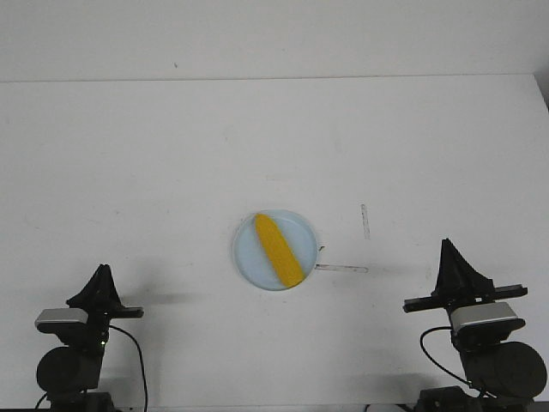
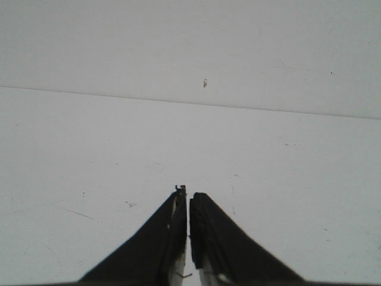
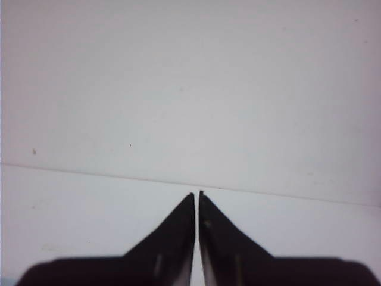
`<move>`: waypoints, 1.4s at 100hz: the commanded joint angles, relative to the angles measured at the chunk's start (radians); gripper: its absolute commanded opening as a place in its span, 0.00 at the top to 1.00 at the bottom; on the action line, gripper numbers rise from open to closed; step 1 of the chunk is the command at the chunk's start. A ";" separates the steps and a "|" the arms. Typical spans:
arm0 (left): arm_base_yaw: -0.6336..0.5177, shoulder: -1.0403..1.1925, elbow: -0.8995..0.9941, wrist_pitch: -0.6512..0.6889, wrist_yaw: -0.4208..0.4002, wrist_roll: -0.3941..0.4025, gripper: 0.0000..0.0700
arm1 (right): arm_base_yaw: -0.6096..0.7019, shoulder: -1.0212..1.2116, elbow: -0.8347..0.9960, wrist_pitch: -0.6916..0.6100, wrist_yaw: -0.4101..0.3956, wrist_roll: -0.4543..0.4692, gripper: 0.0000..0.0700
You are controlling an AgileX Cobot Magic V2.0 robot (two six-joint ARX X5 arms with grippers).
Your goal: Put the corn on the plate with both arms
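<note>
My left black gripper [image 1: 104,273] sits at the near left edge of the white table [image 1: 129,172], fingers pressed together and holding nothing. At the table's centre, the round pale blue plastic plate [image 1: 247,257] carries the bright yellow toy corn cob [image 1: 278,250], lying diagonally inside the rim. Faint marks beside the plate appear to be scuffs. My right black gripper [image 1: 448,251] sits at the near right edge, fingers likewise together and bare.
</note>
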 commanded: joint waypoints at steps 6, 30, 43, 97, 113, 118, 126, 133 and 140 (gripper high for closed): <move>0.000 -0.002 -0.021 0.011 -0.003 -0.003 1.00 | 0.000 -0.002 0.000 0.015 0.002 -0.002 0.98; 0.000 -0.002 -0.021 0.010 -0.003 -0.003 1.00 | 0.000 -0.002 0.000 0.015 0.002 -0.002 0.98; 0.000 -0.002 -0.021 0.011 -0.003 -0.002 1.00 | 0.000 -0.002 0.000 0.015 0.002 -0.002 0.98; 0.000 -0.002 -0.021 0.010 -0.003 -0.002 1.00 | -0.001 -0.010 -0.008 0.020 0.003 -0.002 0.98; 0.000 -0.002 -0.021 0.011 -0.003 -0.002 1.00 | -0.005 -0.016 -0.064 0.036 0.033 -0.003 0.98; 0.000 -0.002 -0.021 0.010 -0.003 -0.003 1.00 | -0.007 -0.023 -0.109 0.072 0.051 -0.003 0.98; 0.000 -0.002 -0.021 0.011 -0.003 -0.003 1.00 | -0.008 -0.029 -0.175 0.134 0.052 -0.002 0.98; 0.000 -0.002 -0.021 0.011 -0.003 -0.002 1.00 | -0.008 -0.036 -0.221 0.170 0.052 -0.001 0.98; 0.000 -0.002 -0.021 0.010 -0.003 -0.002 1.00 | -0.008 -0.042 -0.250 0.167 0.051 -0.001 0.98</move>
